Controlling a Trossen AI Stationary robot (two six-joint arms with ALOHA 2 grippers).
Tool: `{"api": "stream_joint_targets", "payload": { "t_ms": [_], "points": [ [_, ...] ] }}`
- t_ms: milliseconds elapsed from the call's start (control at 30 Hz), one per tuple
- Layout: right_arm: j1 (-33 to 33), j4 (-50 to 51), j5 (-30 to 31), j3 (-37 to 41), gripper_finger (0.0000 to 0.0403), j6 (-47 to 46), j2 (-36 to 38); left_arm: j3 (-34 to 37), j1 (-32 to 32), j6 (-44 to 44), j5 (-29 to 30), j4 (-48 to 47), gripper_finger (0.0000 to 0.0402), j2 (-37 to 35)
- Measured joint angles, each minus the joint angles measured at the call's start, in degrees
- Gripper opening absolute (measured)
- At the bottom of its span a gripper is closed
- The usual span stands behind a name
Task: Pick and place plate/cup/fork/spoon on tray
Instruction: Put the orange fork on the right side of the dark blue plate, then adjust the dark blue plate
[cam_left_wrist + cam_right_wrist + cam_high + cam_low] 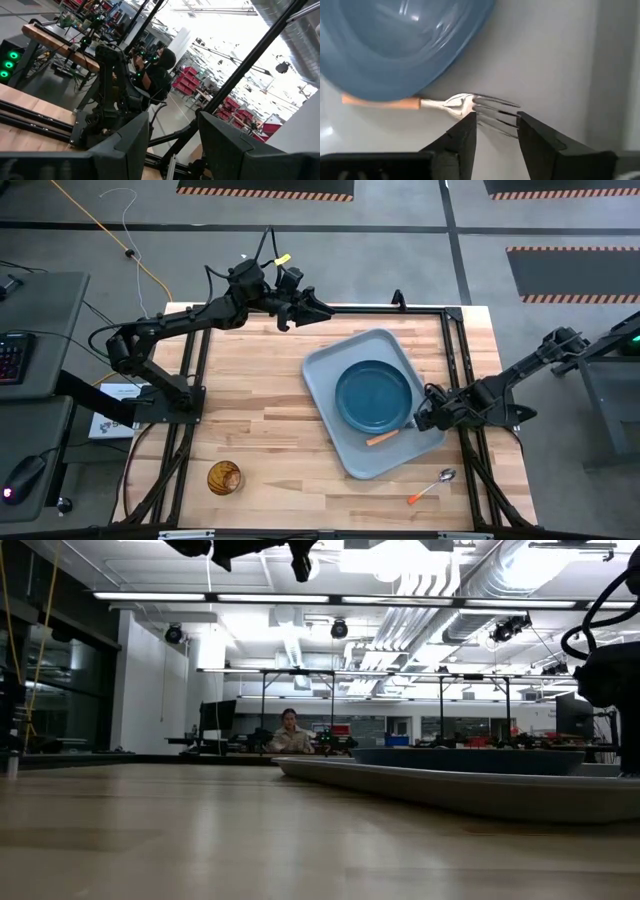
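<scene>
The plate (373, 396) and fork (383, 438) are lying on the tray (325, 375); the right gripper (496, 126), fingers spread, is straddling the fork's tines. The cup (224, 477) and spoon (432, 485) are waiting on the table (270, 380).

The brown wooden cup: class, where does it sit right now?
In the high view, the small round brown wood-grained cup stands on the bare wooden table near its left front corner, well apart from the pale grey-blue tray.

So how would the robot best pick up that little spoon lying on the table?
Probably by the thin handle near its middle, coming straight down from above. The spoon lies flat on the bare wood beside the tray, handle angled, so the pincer fingers should close across the handle; the round bowl gives less to grip.
</scene>
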State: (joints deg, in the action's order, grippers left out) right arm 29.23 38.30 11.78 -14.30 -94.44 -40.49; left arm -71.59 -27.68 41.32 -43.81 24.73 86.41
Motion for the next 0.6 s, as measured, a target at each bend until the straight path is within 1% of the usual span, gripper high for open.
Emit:
{"api": "stream_joint_targets", "payload": {
  "t_ms": [133,267,367,500,533,600],
  "points": [
    [0.00,1.47,-1.45,-1.78,0.0133,4.86,0.04,0.00,0.00,-0.02,0.00,0.00,0.0161,0.02],
    [0.00,4.61,0.71,-4.83,0.0123,7.59,0.04,0.01,0.00,-0.39,0.13,0.01,0.0161,0.02],
    [-0.02,7.58,2.54,-6.69,0.0095,7.87,0.00,0.02,0.00,-0.48,1.03,0.02,0.0161,0.04],
    [-0.30,9.79,2.88,-7.02,0.0024,7.59,-0.38,0.02,0.00,-0.51,1.74,0.15,0.0161,0.04],
    [-0.67,9.80,3.00,-7.02,0.0012,7.73,-0.72,0.02,0.00,-0.57,2.02,0.18,0.0161,0.04],
    [-1.98,9.75,4.00,-7.02,0.0011,8.01,-1.89,0.02,0.00,-0.59,2.42,0.47,0.0161,0.04]
  ]
}}
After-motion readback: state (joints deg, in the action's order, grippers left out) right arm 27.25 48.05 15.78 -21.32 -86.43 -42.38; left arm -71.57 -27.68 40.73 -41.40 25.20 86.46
